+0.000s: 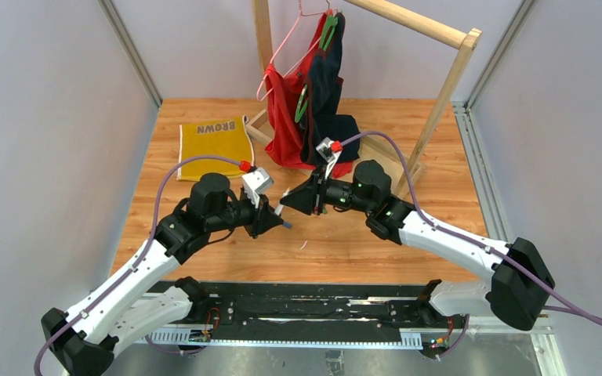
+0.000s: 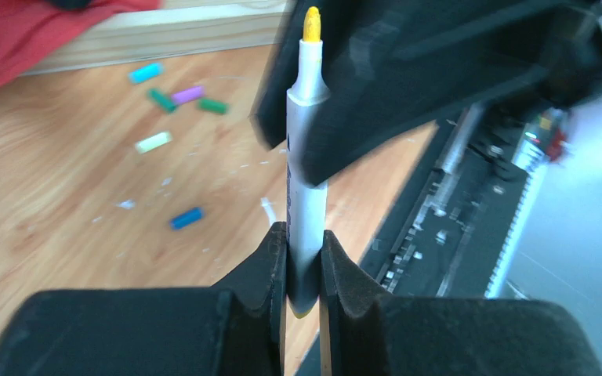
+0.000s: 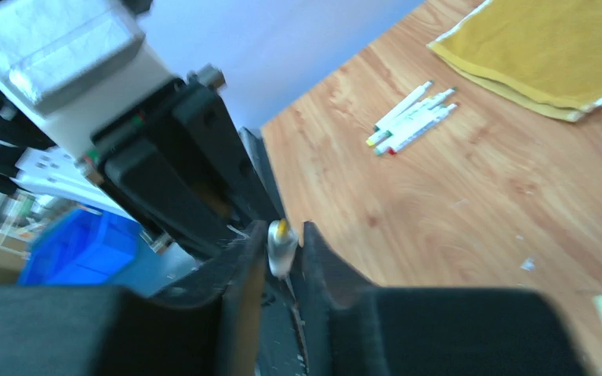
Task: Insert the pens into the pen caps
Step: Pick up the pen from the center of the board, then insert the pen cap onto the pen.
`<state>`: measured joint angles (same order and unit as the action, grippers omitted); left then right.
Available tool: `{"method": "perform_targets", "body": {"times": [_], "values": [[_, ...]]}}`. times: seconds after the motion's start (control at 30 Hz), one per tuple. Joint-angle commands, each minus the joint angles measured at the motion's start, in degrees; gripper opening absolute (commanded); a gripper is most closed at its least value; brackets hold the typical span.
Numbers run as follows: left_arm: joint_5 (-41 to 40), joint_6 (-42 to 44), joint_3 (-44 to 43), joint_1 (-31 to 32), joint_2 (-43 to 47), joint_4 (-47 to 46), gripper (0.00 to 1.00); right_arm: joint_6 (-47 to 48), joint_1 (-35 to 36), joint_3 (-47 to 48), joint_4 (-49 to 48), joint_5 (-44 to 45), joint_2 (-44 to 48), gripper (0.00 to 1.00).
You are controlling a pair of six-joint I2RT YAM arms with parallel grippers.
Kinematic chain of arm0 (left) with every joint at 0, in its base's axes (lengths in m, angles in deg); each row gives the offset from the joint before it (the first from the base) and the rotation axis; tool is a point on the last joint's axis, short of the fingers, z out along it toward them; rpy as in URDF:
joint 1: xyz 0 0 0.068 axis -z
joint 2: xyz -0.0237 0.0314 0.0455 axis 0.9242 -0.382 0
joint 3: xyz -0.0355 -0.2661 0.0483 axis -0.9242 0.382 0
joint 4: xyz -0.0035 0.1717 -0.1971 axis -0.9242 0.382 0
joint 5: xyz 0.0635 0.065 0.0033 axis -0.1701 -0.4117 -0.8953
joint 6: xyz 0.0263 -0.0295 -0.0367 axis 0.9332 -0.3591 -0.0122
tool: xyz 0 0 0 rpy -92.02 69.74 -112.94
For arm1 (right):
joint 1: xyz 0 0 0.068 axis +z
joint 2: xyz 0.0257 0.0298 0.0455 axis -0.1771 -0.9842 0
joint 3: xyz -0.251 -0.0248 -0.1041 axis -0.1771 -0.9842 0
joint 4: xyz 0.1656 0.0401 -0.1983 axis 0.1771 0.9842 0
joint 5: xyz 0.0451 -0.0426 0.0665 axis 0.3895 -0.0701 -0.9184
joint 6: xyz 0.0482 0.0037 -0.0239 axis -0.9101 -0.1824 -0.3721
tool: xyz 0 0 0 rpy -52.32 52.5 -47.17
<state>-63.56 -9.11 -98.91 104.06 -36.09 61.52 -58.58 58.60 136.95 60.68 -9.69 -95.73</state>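
Observation:
My left gripper (image 1: 273,219) (image 2: 304,258) is shut on the back end of a white pen (image 2: 304,207) with a yellow tip, held above the table. My right gripper (image 1: 287,204) (image 3: 284,240) meets it nose to nose. Its fingers sit loosely on either side of the same pen's tip end (image 3: 280,252). Several more pens (image 3: 411,121) lie together on the table near the yellow cloth. Loose pen caps lie on the wood: teal (image 2: 145,73), purple (image 2: 187,95), two green (image 2: 212,106), pale yellow (image 2: 154,142) and blue (image 2: 186,218).
A yellow cloth (image 1: 215,145) lies at the back left. A wooden clothes rack (image 1: 439,110) with red and dark garments (image 1: 313,117) stands at the back. Small white scraps (image 3: 527,265) dot the wood. A black rail (image 1: 306,309) runs along the near edge.

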Motion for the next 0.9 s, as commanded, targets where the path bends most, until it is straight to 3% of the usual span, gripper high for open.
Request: {"method": "perform_targets", "body": {"times": [0.0,0.1,0.33,0.5,0.87], "values": [[-15.9,-1.5,-1.9,-0.7,0.4,1.0,0.0,5.6,1.0,-0.9,8.1,5.6,2.1,0.33],[-16.9,-4.2,-3.8,-7.7,-1.6,2.5,0.0,9.7,1.0,-0.9,15.2,11.9,2.7,0.47],[-16.9,-8.9,-4.6,-21.7,0.0,2.0,0.0,14.8,2.8,-1.6,24.1,22.7,-0.5,0.53],[-23.4,-6.8,-3.1,-22.2,2.2,3.6,0.0,18.6,6.1,2.9,27.9,24.0,-9.1,0.53],[-22.5,-6.4,-2.2,-22.2,3.6,3.7,0.0,26.1,10.6,21.7,40.8,29.5,-30.6,0.53]]}}
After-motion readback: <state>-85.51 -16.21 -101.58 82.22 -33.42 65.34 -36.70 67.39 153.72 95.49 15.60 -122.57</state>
